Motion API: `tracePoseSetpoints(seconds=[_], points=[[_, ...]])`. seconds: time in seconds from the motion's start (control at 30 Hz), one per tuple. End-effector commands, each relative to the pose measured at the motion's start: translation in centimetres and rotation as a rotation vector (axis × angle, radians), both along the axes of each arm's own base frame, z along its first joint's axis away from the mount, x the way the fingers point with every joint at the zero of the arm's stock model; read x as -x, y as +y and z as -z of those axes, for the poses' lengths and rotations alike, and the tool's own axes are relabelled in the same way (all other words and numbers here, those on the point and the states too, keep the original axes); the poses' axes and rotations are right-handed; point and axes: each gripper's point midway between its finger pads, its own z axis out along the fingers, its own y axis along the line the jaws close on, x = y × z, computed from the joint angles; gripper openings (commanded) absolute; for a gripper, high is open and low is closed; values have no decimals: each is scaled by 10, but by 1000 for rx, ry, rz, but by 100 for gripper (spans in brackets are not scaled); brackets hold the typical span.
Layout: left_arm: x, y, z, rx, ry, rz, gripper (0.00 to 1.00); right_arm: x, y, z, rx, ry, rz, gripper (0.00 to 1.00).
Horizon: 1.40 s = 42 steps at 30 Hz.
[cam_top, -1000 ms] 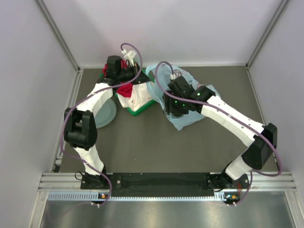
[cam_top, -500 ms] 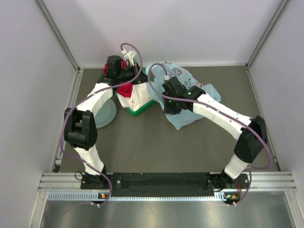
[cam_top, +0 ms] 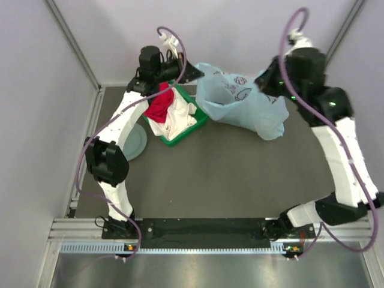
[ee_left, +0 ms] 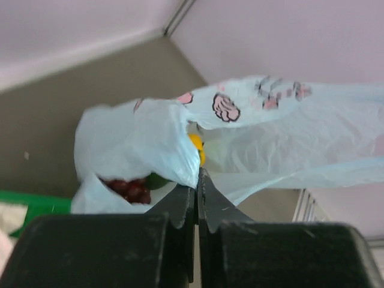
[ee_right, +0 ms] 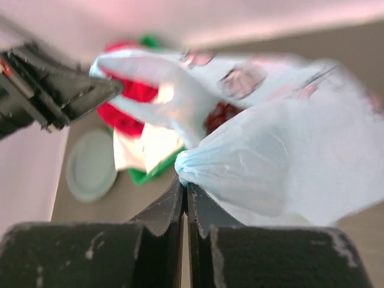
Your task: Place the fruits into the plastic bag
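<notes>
Left gripper (ee_left: 197,180) was fully closed, jaws pinching a fold of the plastic bag (cam_top: 240,105) at its mouth edge. Right gripper (ee_right: 183,180) was fully closed too, clamped on a bunched bit of film on the bag's opposite side. The bag hung stretched between them, just right of the green tray (cam_top: 180,139), with its left corner near the tray's far right corner. The left gripper sat above that far right corner and the right gripper was well to the right of the tray and raised.

Fruits were inside the bag. The left wrist view showed the citrus (ee_left: 195,144), the grapes (ee_left: 129,189) and a sliver of the green fruit (ee_left: 157,180) through the gap in the film. The dark round fruit was not visible, so I couldn't tell if it was in there.

Holding two opposite sides looked meant to keep the mouth up, so the fruits sat low and couldn't roll out. Whether the bag's bottom rested on the table couldn't be told. Judged from this, the loading was done or nearly done.

The red and white cloths (cam_top: 159,105) lay in the tray, untouched by either gripper. The plate (cam_top: 133,143) lay just left of the tray with nothing visible on its exposed part.

Risk: thin film could slip from a small pinch.
</notes>
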Motion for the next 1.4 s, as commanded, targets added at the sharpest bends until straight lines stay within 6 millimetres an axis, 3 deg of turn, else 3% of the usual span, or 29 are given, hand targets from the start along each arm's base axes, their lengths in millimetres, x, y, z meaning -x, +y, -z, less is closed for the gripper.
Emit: tracePoseSetpoints(seconds=[0.0, 0.07, 0.13, 0.23, 0.33, 0.37, 0.43, 0.47, 0.5, 0.53, 0.63, 0.67, 0.77, 0.97, 1.23, 1.37], points=[[8, 3, -112, 140, -182, -12, 0, 27, -60, -85, 58, -236, 117, 0], [14, 4, -140, 181, -209, -14, 0, 32, -76, -113, 83, -327, 167, 0], [18, 4, -152, 213, -190, -17, 0, 37, -91, -138, 92, -416, 222, 0], [27, 5, -168, 259, -168, -9, 0, 45, -106, -160, 109, -507, 273, 0], [33, 7, -175, 283, -146, -7, 0, 41, -115, -142, 163, -481, 309, 0], [36, 7, -178, 291, -147, -2, 0, 34, -114, -121, 192, -434, 308, 0], [41, 6, -186, 310, -157, 10, 0, 30, -113, -99, 194, -383, 301, 0], [42, 5, -185, 307, -159, 12, 0, 23, -111, -72, 216, -322, 292, 0], [43, 4, -183, 302, -158, 13, 0, 19, -112, -59, 209, -294, 297, 0], [46, 3, -179, 287, -157, 21, 0, 17, -112, -32, 229, -240, 292, 0], [48, 2, -151, 235, -122, 25, 0, 12, -114, -1, 191, -183, 308, 0], [46, 1, -128, 207, -72, 22, 0, 12, -113, 14, 188, -153, 304, 0], [49, 4, -98, 139, -20, 18, 0, 12, -103, 20, 134, -129, 278, 0], [58, 11, -66, 60, 29, 3, 0, 9, -95, -4, 86, -177, 257, 0], [60, 27, -88, 44, -65, -84, 0, 2, -98, -27, 98, -228, 271, 0], [55, 36, -74, 34, -31, -120, 0, -3, -98, -17, 122, -202, 273, 0]])
